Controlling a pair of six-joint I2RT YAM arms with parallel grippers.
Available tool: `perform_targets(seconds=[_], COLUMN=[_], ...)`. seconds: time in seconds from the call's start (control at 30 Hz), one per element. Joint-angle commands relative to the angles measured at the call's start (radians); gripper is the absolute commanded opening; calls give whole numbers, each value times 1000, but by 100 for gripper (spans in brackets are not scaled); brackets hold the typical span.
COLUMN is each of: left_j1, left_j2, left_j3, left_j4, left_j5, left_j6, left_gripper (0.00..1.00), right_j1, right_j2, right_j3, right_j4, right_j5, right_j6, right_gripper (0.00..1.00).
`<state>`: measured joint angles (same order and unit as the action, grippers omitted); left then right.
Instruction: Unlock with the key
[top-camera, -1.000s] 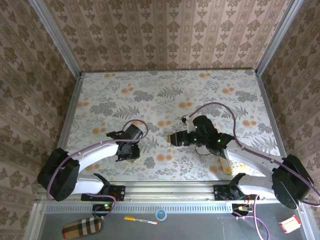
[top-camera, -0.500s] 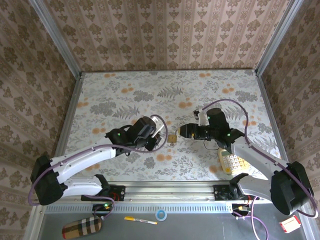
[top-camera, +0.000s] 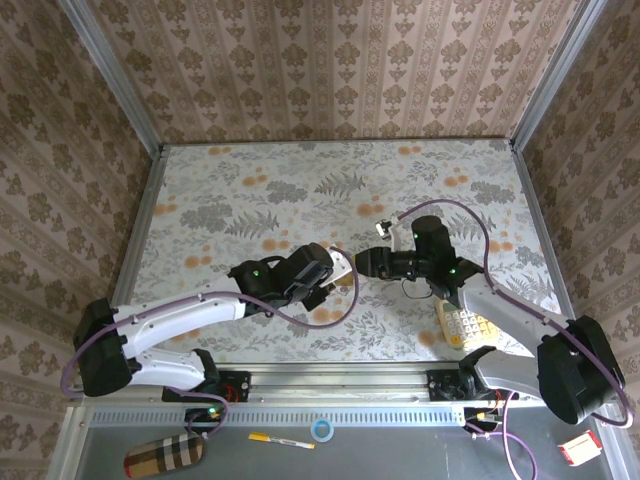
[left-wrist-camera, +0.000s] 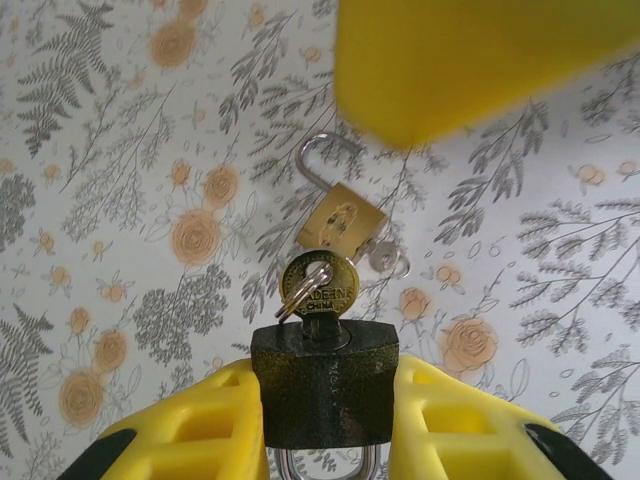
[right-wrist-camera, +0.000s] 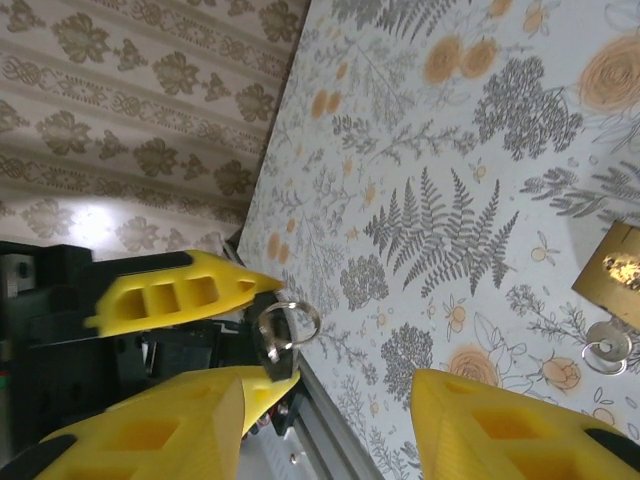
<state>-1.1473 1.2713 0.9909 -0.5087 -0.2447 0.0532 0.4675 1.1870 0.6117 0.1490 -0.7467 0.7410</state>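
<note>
A dark padlock (left-wrist-camera: 325, 390) is clamped by its sides between my left gripper's (left-wrist-camera: 325, 375) yellow fingers (left-wrist-camera: 180, 430). The key (left-wrist-camera: 320, 285), with a round brass head and a wire ring, stands in the padlock's keyhole. In the right wrist view the same key's ring (right-wrist-camera: 290, 325) shows between the left gripper's fingers (right-wrist-camera: 170, 290), just beyond my right gripper (right-wrist-camera: 330, 385), which is open and holds nothing. From above, the left gripper (top-camera: 338, 268) and right gripper (top-camera: 362, 262) face each other tip to tip mid-table.
A brass padlock (left-wrist-camera: 340, 215) with its shackle open lies on the floral tabletop under the two grippers, a small ring (left-wrist-camera: 385, 262) beside it; it also shows at the right wrist view's edge (right-wrist-camera: 610, 270). A yellow-white keypad (top-camera: 462, 325) lies under the right arm.
My left arm swung right and carried the dark padlock up to the right gripper. The right gripper drew back from the brass padlock and its jaws narrowed.
</note>
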Motion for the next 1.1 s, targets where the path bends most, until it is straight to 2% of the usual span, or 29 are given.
perform_targets(seconds=[0.0,0.27,0.63,0.77,0.93,1.07], left_j1=[-27,-37,-41,-52,-73,-88], left_j2=[21,44,52,68,86,97], left_j3=[48,61,48,57,62,67], left_j4=[15,16,27,24,29,31], left_j5=[-15,-17,-15,-16,-36,-64], left_j6=[22,13,8,14,23,35], left_gripper=[2,1,0,0,0,0], right_j1=[36,69,62,62,62,62], right_j2=[38,72,63,66,76,74], right_j3=[-13,-24,-8,-9,-16,-21], right_j4=[78,141,96,109,148,153], right_j5=[-36,-10,4,4,0,-3], right_j6=[31,68,48,58,88,98], right_gripper=[49,46,28,26,19,6])
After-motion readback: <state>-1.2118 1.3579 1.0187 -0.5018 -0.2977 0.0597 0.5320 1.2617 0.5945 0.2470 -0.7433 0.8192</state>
